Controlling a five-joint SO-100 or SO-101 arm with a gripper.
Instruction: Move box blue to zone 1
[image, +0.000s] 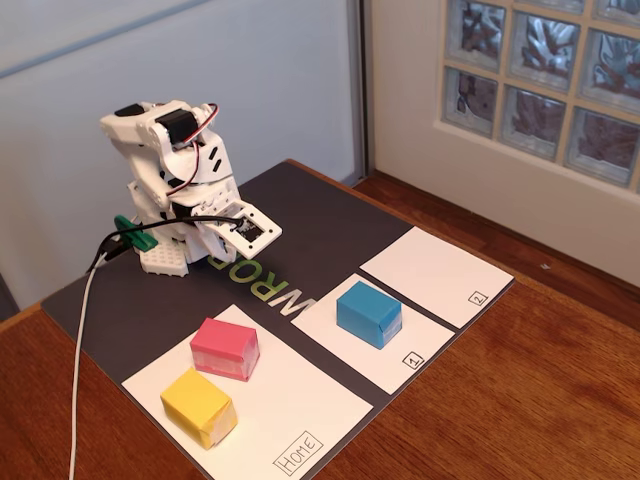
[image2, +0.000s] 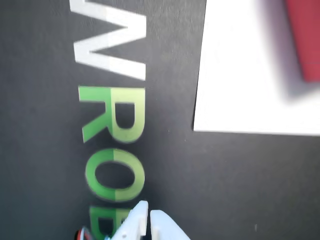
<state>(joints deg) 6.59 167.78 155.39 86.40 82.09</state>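
The blue box (image: 369, 313) stands on the white sheet marked "1", zone 1 (image: 400, 366), in the fixed view. The arm is folded at the back of the dark mat, well away from the box. My gripper (image: 262, 232) points down and forward over the mat's lettering. In the wrist view my gripper (image2: 148, 211) shows at the bottom edge with its two white fingertips nearly touching and nothing between them. The blue box is out of the wrist view.
A pink block (image: 225, 348) and a yellow block (image: 199, 406) sit on the "Home" sheet (image: 310, 410); the pink block's edge shows in the wrist view (image2: 305, 40). The sheet marked "2" (image: 436, 275) lies beyond zone 1. A white cable (image: 82, 340) runs off the mat's left.
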